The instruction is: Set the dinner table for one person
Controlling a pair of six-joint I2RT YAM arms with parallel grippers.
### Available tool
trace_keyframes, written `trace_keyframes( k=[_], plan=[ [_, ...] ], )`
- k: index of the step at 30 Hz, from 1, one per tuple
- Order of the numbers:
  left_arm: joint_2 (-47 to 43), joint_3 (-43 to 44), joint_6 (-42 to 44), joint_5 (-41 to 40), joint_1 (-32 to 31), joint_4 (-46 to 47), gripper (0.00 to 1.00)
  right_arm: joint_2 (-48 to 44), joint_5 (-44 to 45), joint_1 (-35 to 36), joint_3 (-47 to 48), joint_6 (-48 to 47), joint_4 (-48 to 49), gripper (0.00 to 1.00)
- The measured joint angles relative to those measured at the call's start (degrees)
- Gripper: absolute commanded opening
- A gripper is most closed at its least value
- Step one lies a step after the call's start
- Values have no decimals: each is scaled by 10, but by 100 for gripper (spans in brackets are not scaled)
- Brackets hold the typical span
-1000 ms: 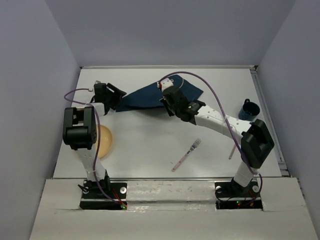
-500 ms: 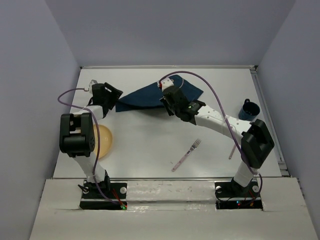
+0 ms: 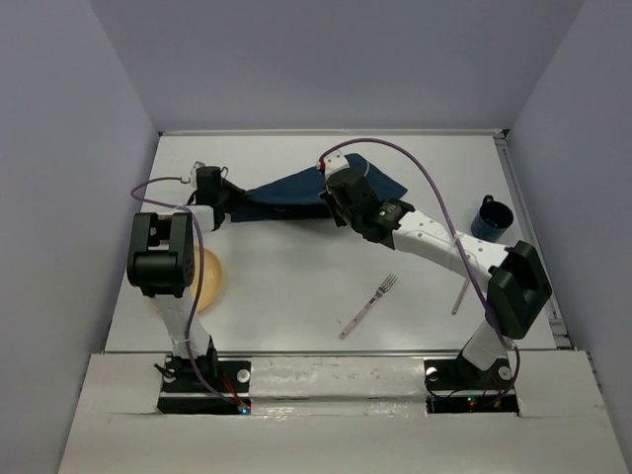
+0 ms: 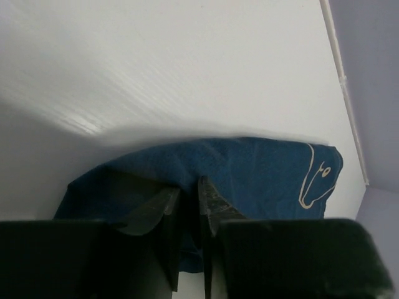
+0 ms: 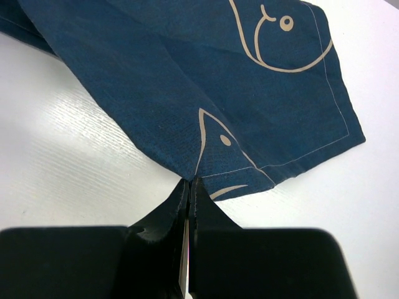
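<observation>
A navy placemat point(image 3: 296, 193) with a pale whale drawing lies bunched at the back of the white dinner table point(image 3: 296, 276). My left gripper point(image 3: 229, 197) sits low at its left end. In the left wrist view the left gripper point(image 4: 189, 184) has its fingers nearly together, with a fold of the placemat point(image 4: 262, 168) pinched between them. My right gripper point(image 3: 334, 190) is at the cloth's right part. The right wrist view shows the right gripper point(image 5: 189, 180) shut on a lifted edge of the placemat point(image 5: 187, 75), by its stitched corner.
A yellow plate point(image 3: 209, 279) lies at the near left, partly under the left arm. A pink-handled fork point(image 3: 369, 305) lies near the middle front. A thin pale utensil point(image 3: 460, 294) sits by the right arm, and a dark blue mug point(image 3: 492, 217) stands at the right edge.
My left gripper moved right onto the placemat's left end and its jaws closed on the cloth. The right gripper shifted slightly up, and the placemat now looks drawn narrower.
</observation>
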Motion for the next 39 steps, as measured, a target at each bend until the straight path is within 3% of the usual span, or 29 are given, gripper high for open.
trace_keyframes(
  k=[7,10,13,18,22,24,30,35,39],
  plan=[
    [8,32,-5,-12,-15,19,0,0,-6,-19,-15,-1,19,0],
    [-9,70,7,-27,-28,12,0,4,-30,-77,-4,-3,32,0],
    [-40,126,17,-39,-42,6,0,51,-40,-146,85,-25,31,0],
    [-63,303,48,-67,-76,-5,0,134,-46,-213,289,-67,29,0],
    [-108,334,78,-88,-100,0,0,112,-53,-226,336,-101,45,0],
    [-139,305,88,-97,-105,16,0,83,-64,-225,303,-110,71,0],
    [-257,47,89,-111,-117,99,0,-46,-99,-214,61,-98,131,0],
    [-250,-151,61,-100,-131,129,0,-58,-113,-211,-123,-25,138,0],
    [-240,-242,49,-96,-160,154,0,-58,-116,-210,-218,73,122,0]
  ],
)
